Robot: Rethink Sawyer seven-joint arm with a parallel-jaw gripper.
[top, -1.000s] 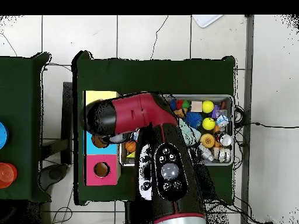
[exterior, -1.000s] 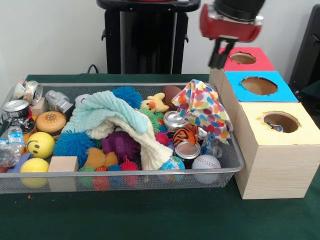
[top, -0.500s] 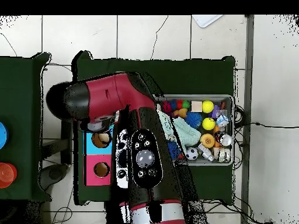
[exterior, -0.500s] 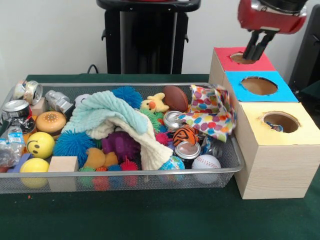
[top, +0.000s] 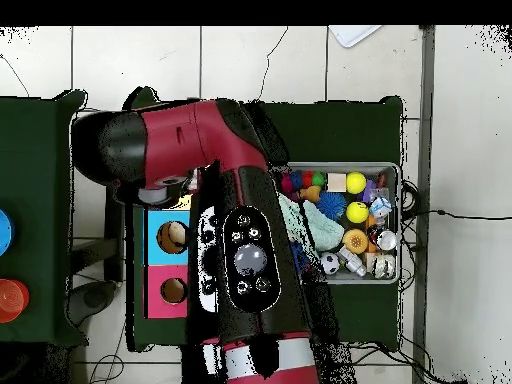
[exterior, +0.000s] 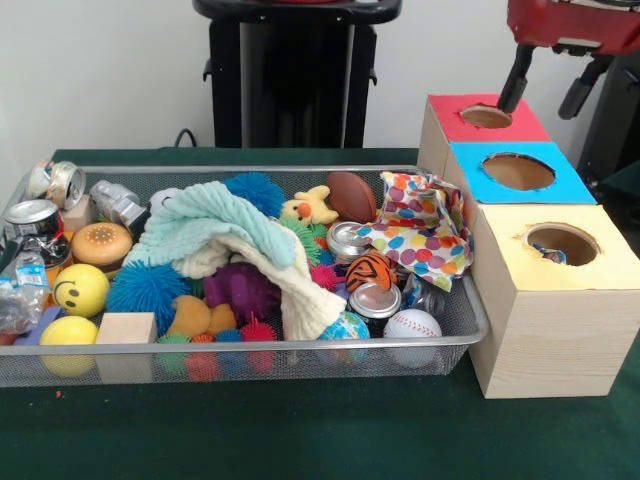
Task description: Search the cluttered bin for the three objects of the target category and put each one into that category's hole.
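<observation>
Cloths are your likely target: the spotted cloth (exterior: 418, 225) is slumped at the bin's (exterior: 240, 352) end next to the boxes, draped over the wire rim and touching the yellow box (exterior: 552, 300). A pale green cloth (exterior: 205, 225) and a cream cloth (exterior: 275, 270) are heaped mid-bin over the spiky balls. The category is my guess; nothing marks it.

Your tool (exterior: 547, 85) is up high by the yellow box, fingers spread wide, holding nothing. In the overhead view the arm covers most of the yellow box and the bin's near end, so use the front view.

Key relation: from the tool, the spotted cloth lies down and toward the bin, across the yellow box. It's the nearest cloth by far; the other two lie further along the bin. It has no clear long axis, just a crumpled mound, so I'd pinch at its highest fold. Which hole takes cloth, I cannot tell. The yellow box's hole (exterior: 562, 243) already shows something inside.
</observation>
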